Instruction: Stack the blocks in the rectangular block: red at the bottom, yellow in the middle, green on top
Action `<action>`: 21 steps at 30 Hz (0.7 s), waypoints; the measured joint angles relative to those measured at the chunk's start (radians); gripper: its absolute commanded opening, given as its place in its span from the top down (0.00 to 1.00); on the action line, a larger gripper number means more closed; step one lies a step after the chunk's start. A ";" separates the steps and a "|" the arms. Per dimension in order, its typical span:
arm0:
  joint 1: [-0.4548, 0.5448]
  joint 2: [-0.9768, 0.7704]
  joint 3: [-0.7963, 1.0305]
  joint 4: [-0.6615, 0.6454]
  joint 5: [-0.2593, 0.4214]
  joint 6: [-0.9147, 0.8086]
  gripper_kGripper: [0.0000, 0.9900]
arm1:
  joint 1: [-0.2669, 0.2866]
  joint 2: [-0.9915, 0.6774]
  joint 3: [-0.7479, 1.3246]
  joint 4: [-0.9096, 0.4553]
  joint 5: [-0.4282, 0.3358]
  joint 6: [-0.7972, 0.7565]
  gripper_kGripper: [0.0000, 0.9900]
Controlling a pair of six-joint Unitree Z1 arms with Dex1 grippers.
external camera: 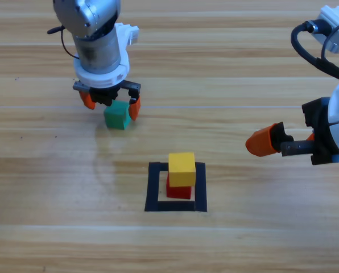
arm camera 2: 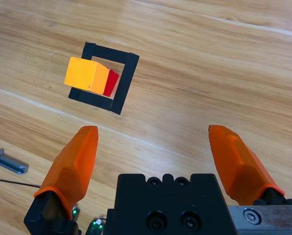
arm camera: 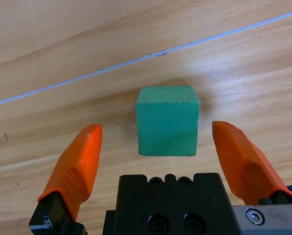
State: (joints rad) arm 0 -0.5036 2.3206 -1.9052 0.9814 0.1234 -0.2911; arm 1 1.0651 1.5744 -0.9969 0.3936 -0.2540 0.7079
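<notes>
Small matte teal-green cube (external camera: 116, 116) rests flat on the wooden counter (external camera: 56, 227), toward the far left part of the surface, well apart from the tape outline. In the left wrist view the same cube (arm camera: 167, 127) sits between the two orange jaws with bare wood showing on either side of it; neither jaw touches it.

Left gripper (external camera: 111, 106) stands over the green cube, pointing down, jaws spread wide and straddling the cube; nothing gripped. From above, the jaw on the picture's right lies just beside the cube's edge, and the other is beside its far left corner.

Flat, nearly square outline of dark navy-black tape (external camera: 153, 187) lies near the middle of the counter, a little toward the near edge. Inside its hollow centre stands the small plain red cube (external camera: 180, 191), resting on the wood. The small plain yellow cube (external camera: 182, 168) sits on top of the red one, upright, covering most of it; only a lower strip of red shows from above. In the right wrist view the yellow cube (arm camera 2: 86, 75) hides all but a sliver of red (arm camera 2: 110, 82) within the tape outline (arm camera 2: 125, 83).

Right gripper (external camera: 272, 143) hangs at the counter's right edge, well apart from the stack, jaws wide open and holding nothing.
</notes>
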 measured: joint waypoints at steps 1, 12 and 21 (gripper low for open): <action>0.000 0.001 0.000 0.000 0.000 0.000 0.05 | 0.000 0.000 0.001 0.000 0.000 0.001 0.00; 0.000 0.028 -0.004 -0.004 0.000 0.000 0.08 | 0.000 0.000 0.016 -0.007 -0.002 0.007 0.00; 0.000 0.044 -0.030 -0.005 0.000 0.000 0.33 | 0.000 0.000 0.030 -0.009 -0.004 0.010 0.00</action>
State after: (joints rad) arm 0 -0.5036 2.3643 -1.9348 0.9764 0.1235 -0.2912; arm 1 1.0651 1.5745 -0.9670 0.3850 -0.2576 0.7180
